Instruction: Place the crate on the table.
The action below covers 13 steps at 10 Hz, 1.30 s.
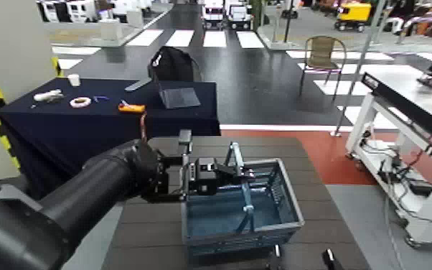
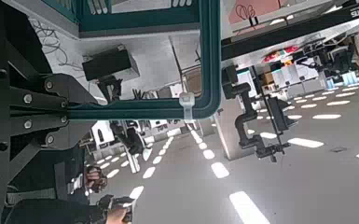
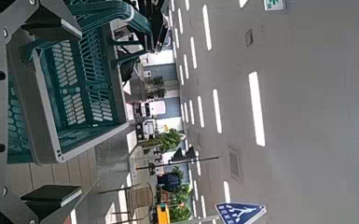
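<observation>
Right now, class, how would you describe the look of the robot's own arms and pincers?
The left arm is glossy black, with thick, rounded segments. The left pincer is black and angular, with round metal bolts. The right pincer shows dark tips at the head view's lower edge.

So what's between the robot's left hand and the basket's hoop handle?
Nothing: the left gripper is closed right on the handle, with no gap between them in the left wrist view.
</observation>
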Each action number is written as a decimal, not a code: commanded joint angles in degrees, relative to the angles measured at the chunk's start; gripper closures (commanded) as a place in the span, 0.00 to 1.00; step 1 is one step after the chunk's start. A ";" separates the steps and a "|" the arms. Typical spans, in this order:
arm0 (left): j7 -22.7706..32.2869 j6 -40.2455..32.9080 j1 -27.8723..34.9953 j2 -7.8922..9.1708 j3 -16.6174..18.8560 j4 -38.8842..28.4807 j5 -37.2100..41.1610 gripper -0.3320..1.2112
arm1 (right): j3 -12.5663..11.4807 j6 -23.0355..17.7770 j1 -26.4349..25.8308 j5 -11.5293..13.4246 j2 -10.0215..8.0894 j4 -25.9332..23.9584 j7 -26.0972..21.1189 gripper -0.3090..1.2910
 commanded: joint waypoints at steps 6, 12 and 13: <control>1.00 -3.49 0.55 -0.55 0.02 1.06 0.33 0.78 | 0.23 -1.09 -0.34 -0.16 0.01 0.61 0.05 0.28; 7.51 -16.06 1.60 -0.73 -5.34 2.73 0.15 0.26 | 0.06 -1.88 0.01 -0.77 0.01 0.61 0.13 0.28; 8.48 -17.99 1.69 -0.47 -4.81 2.73 -1.43 0.26 | -0.03 -1.88 0.19 -0.77 0.01 0.52 0.13 0.28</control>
